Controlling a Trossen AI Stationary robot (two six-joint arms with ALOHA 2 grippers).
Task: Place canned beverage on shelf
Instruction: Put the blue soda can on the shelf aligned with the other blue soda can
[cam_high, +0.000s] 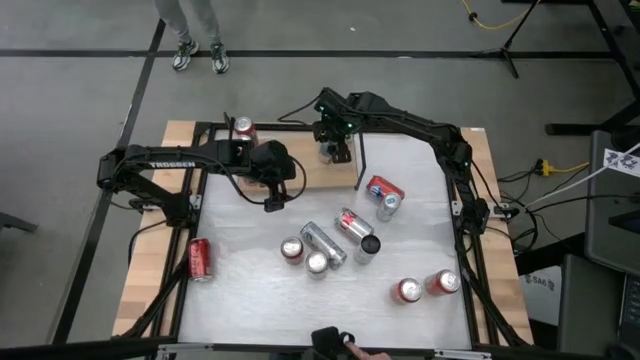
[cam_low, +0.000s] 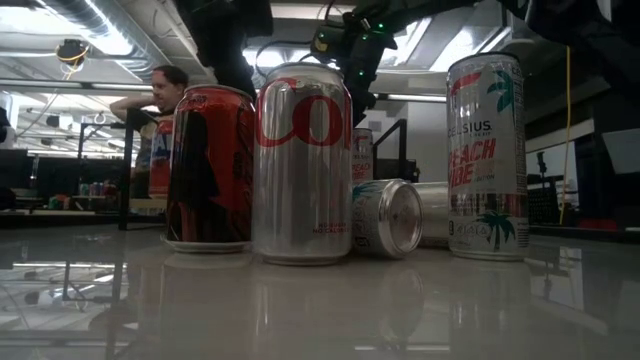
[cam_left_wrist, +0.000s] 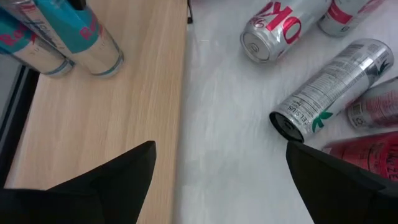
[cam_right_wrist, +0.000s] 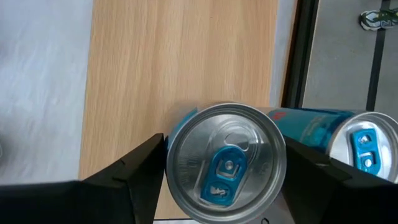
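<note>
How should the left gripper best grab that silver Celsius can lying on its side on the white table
Grip the silver Celsius can across the middle of its round body, coming straight down from above. It lies flat, so its sides are exposed; turn the open left gripper crosswise to its long axis.

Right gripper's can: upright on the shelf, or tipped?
Upright: the blue-tabbed can shows its round top face-on between the right gripper fingers, over the shelf.

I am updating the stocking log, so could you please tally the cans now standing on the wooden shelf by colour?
On the shelf:
teal cans: 2
red cans: 3
Total: 5
</note>
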